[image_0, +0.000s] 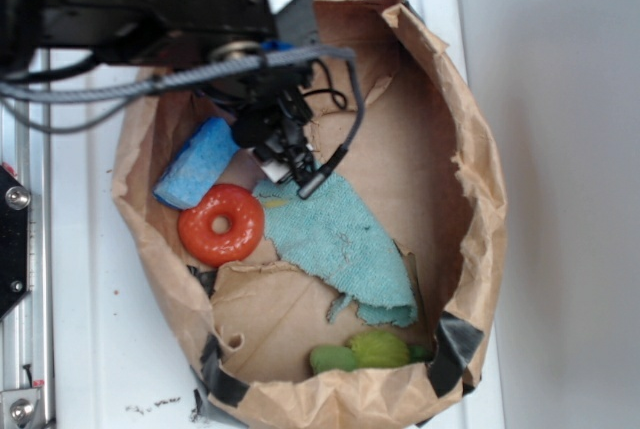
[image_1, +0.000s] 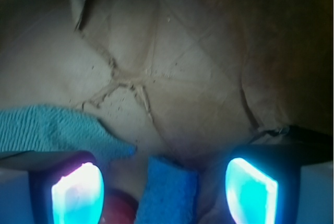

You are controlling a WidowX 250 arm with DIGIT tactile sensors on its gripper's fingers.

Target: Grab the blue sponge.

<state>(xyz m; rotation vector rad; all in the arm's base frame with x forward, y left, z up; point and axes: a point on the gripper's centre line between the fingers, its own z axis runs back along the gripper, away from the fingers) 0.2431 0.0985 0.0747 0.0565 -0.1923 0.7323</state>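
We see our gripper (image_1: 164, 187) with its fingers apart, and the blue sponge (image_1: 168, 192) sits right between them (long side pointing away from us).

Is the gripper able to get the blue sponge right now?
Probably yes. The gripper is open, with the blue sponge lying between its fingers. The orange ring and teal rag lie close beside it.

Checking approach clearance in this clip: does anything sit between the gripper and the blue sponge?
Nothing visible does. In the wrist view the blue sponge lies in the gap of the open gripper, unobstructed. The teal rag and the orange ring lie beside it, not across the path.
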